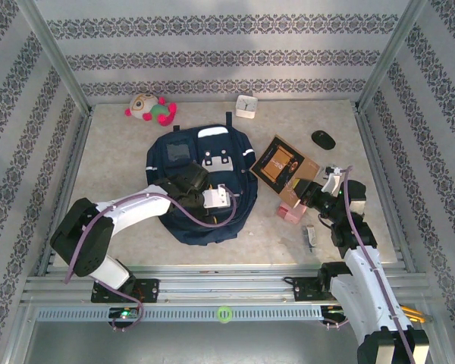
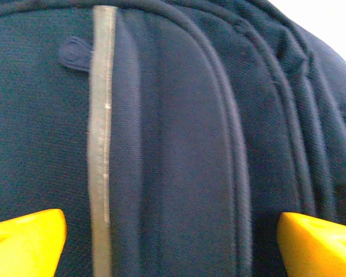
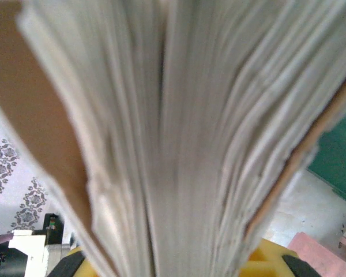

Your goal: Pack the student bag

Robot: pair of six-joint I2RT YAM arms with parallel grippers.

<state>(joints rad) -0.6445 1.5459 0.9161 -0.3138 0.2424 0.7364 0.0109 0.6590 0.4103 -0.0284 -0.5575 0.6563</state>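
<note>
The student bag [image 1: 205, 182] lies flat mid-table, navy with white buckle patches. My left gripper [image 1: 223, 199] hovers low over its lower right part. In the left wrist view its yellow fingers [image 2: 23, 242] stand wide apart, open, with navy fabric and a grey trim stripe [image 2: 102, 144] of the bag [image 2: 179, 144] between them. A brown-covered book [image 1: 283, 164] is tilted up at the bag's right. My right gripper [image 1: 309, 194] is shut on its near corner. The book's page edges [image 3: 179, 144] sit between the yellow fingers of that gripper [image 3: 170, 262].
A plush toy [image 1: 148, 108] and a small white cube [image 1: 246, 107] sit at the back. A black mouse [image 1: 323, 139] lies at back right. A pink block [image 1: 292, 212] and a small grey item [image 1: 311, 236] rest near my right gripper. Metal frame rails border the table.
</note>
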